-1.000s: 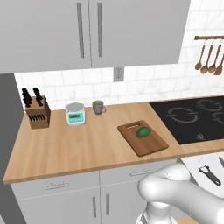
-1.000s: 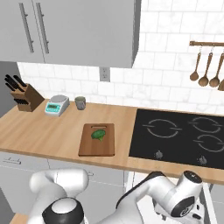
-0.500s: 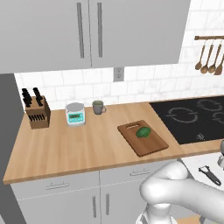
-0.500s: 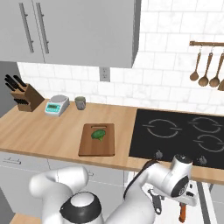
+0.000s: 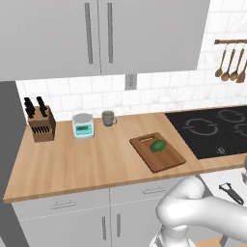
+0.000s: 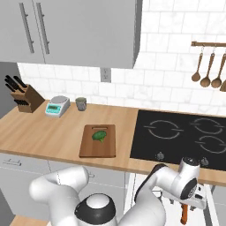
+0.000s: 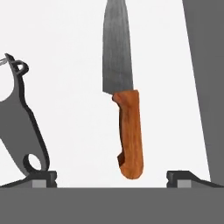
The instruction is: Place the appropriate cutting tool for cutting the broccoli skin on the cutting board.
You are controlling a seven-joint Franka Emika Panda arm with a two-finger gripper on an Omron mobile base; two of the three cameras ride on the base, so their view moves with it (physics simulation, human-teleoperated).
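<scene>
Spread wide, my gripper (image 7: 111, 177) hangs over a white drawer floor (image 7: 65, 65) with nothing between its fingertips (image 7: 41, 177). In the hand view, the black peeler (image 7: 19, 127) lies at the left and the cutting tool (image 7: 122, 87) lies in the middle, its orange handle toward me, grey blade pointing away, untouched. On the counter (image 5: 87, 159), from left: knife block (image 5: 41, 126), scale (image 5: 83, 126), mug (image 5: 108, 117), then the cutting board (image 5: 157, 152) with the broccoli (image 5: 157, 145) on it, beside the black cooktop (image 5: 212, 130).
</scene>
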